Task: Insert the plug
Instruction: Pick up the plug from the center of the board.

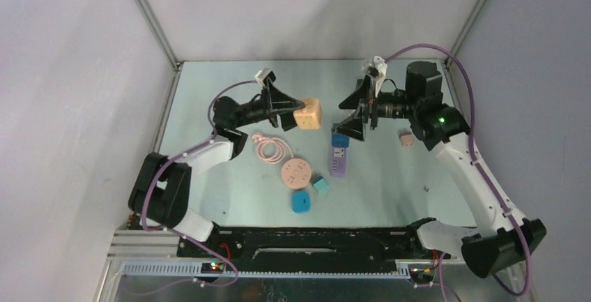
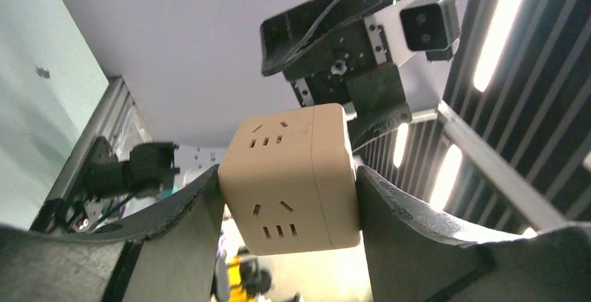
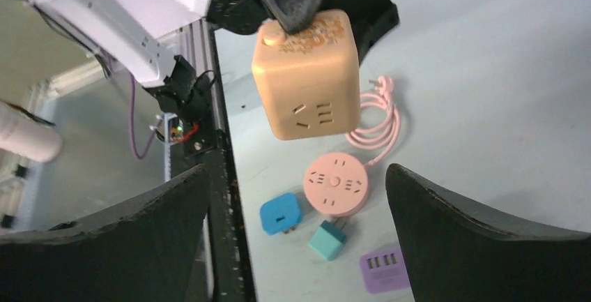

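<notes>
No plug is in either gripper; the likeliest candidate, a blue plug (image 1: 301, 201), lies on the table (image 1: 390, 176) toward the near edge, just beside a smaller teal plug (image 1: 320, 185) and close to a pink round socket (image 1: 295, 172); which of the two is meant I cannot tell. By its look the blue plug is a small, light, rigid plastic block with smooth faces that could slip or swivel under a loose pinch; the sound hold is across two opposite flat sides of the body, low enough to be firm, with the pin end left bare and pointing out of the fingers; the pins look thin, so a skewed push is a risk. The receiving piece, a beige cube socket (image 1: 307, 114), is lifted clear of the table and clamped between the fingers of the left gripper (image 1: 298, 114), which pinches it on two opposite faces; the left wrist view shows slotted faces still exposed. It is stiff and light, yet held only by friction, so a hard push could turn it in the grip. The right gripper (image 1: 346, 114) faces the cube with jaws spread wide and nothing between them. Beyond lie a coiled pink cable (image 1: 268, 148) and a purple power strip (image 1: 338, 160).
</notes>
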Available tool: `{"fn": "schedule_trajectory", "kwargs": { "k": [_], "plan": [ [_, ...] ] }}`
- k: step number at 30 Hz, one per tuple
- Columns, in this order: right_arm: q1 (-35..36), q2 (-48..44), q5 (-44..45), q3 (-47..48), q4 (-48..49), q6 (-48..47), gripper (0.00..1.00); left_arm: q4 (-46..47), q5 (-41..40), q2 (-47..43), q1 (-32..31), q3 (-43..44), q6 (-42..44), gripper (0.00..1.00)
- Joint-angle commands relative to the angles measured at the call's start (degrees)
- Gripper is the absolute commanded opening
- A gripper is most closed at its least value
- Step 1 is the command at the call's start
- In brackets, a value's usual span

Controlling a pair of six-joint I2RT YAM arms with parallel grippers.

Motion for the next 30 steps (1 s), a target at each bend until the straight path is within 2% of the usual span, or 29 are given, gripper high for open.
{"fn": "schedule_trajectory", "kwargs": {
  "k": [1,3,6,9,15,17,20,22,25,26,28,30],
  "plan": [
    [1.6,-4.6,-4.8,-2.5,4.5,-14.5,0.99,25.5,12.0,4.4,-0.1,3.1,-8.4,0.30],
    [1.8,-5.6,-8.1,-3.8,3.7,-20.6,1.00,31.7,14.7,6.7,-0.3,3.9,-11.4,0.26],
    [2.2,-5.8,-11.4,-4.0,1.3,-26.6,1.00,31.9,18.8,7.9,-1.1,5.7,-9.1,0.22],
    [2.5,-5.6,-12.6,-4.0,0.4,-28.6,1.00,31.9,20.1,8.1,-1.4,7.7,-6.9,0.18],
    [3.1,-4.4,-13.0,-4.0,3.8,-27.7,1.00,31.9,24.4,8.6,-2.2,11.4,-8.8,0.16],
    [3.2,-4.3,-11.6,-4.0,5.6,-26.3,1.00,31.9,22.9,9.1,-2.1,11.5,-9.2,0.13],
    [3.5,-4.2,-8.7,-4.0,6.7,-24.4,1.00,30.2,16.5,8.9,-1.9,11.5,-7.4,0.09],
    [3.5,-4.1,-6.8,-4.0,6.6,-23.6,1.00,21.2,9.3,6.4,-1.4,10.3,0.9,0.10],
    [3.5,-4.2,-5.6,-4.0,6.0,-23.2,1.00,-6.6,-0.9,-0.7,-1.4,10.2,21.8,0.15],
    [3.5,-4.3,-5.2,-4.0,5.9,-23.1,1.00,-15.6,-3.1,-2.9,-1.5,11.7,31.3,0.17],
    [3.5,-4.6,-4.7,-4.0,5.6,-23.8,1.00,-30.9,-3.8,-5.0,-1.7,15.9,41.9,0.18],
    [3.4,-4.8,-4.8,-4.0,5.3,-24.7,1.00,-39.9,-0.8,-5.1,-1.6,19.4,49.0,0.18]
  ]
}}
